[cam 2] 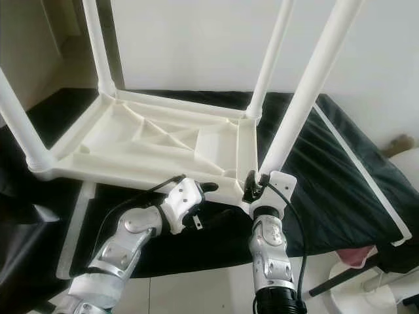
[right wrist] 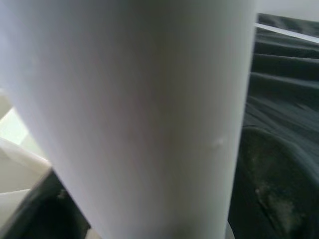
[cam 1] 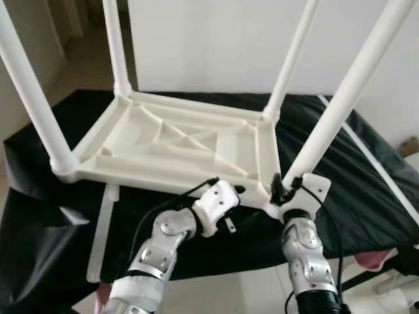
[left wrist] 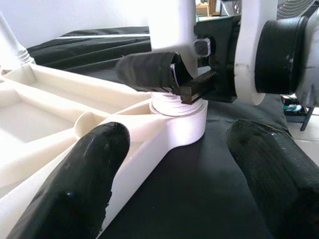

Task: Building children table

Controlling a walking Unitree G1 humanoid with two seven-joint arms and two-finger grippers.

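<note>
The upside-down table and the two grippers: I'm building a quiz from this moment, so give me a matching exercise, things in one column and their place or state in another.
Things:
1. right gripper
2. left gripper
3. white tabletop
4. black cloth

States:
A. lies upside down, legs pointing up
B. spread beneath the table
C. clamped around the base of the near right leg
D. fingers open, at the tabletop's near edge beside that corner

Pairs: 1-C, 2-D, 3-A, 4-B
</note>
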